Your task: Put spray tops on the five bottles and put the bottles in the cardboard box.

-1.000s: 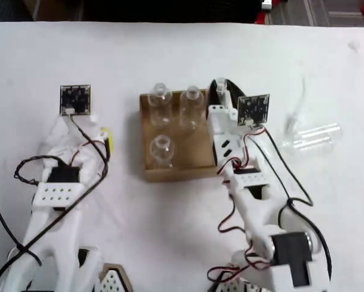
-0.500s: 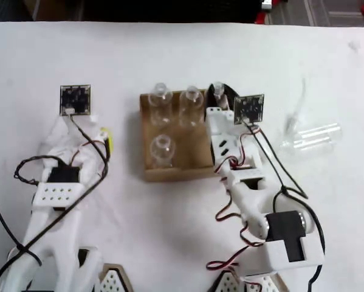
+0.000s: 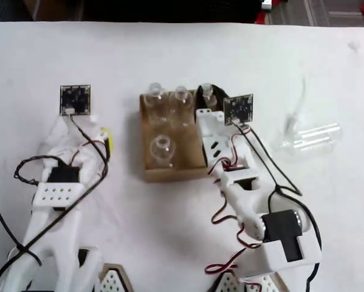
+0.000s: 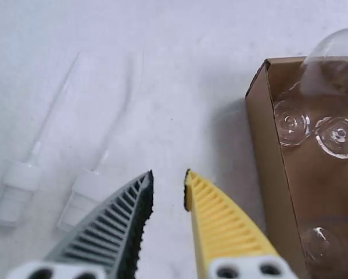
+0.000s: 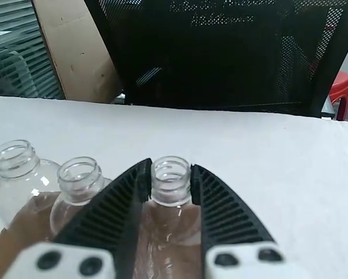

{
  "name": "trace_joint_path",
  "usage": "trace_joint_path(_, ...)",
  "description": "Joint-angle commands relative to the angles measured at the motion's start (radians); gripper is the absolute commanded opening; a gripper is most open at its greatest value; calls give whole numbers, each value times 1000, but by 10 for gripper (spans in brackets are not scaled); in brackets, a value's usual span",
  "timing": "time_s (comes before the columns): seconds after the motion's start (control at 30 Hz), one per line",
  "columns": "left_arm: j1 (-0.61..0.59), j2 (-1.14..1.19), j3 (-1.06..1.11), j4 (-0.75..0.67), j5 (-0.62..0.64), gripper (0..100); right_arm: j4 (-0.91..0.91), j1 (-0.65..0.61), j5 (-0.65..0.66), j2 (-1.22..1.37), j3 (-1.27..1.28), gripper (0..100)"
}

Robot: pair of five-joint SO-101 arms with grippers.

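My right gripper is shut on the neck of a clear, uncapped bottle. In the high view it holds this bottle upright at the far right corner of the cardboard box. Two more open bottles stand along the box's far side. A third stands nearer the front. My left gripper hovers over the table left of the box, slightly open with nothing between its fingers. Two white spray tops with thin tubes lie beside it.
On the right of the table lies a clear bottle on its side, with a thin spray tube just beyond it. The left arm rests left of the box. A black mesh chair stands beyond the table's far edge.
My right gripper has moved left with its bottle, from beside the box's right wall to over its far right corner. The two far bottles have shifted left. The left arm is unmoved.
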Motion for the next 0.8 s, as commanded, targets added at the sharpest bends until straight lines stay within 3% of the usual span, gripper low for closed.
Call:
trace_joint_path(0.0, 8, -24, -9, -29, 5, 94, -18, 30, -9, -1, -63, 16)
trace_joint_path(0.5, 10, -24, -8, -29, 5, 94, -8, 39, -3, 1, -66, 22)
trace_joint_path(0.7, 10, -24, -9, -29, 5, 94, 48, 36, -8, -2, -68, 176)
trace_joint_path(0.77, 10, -24, -9, -29, 5, 94, 50, 36, -9, -10, -68, 187)
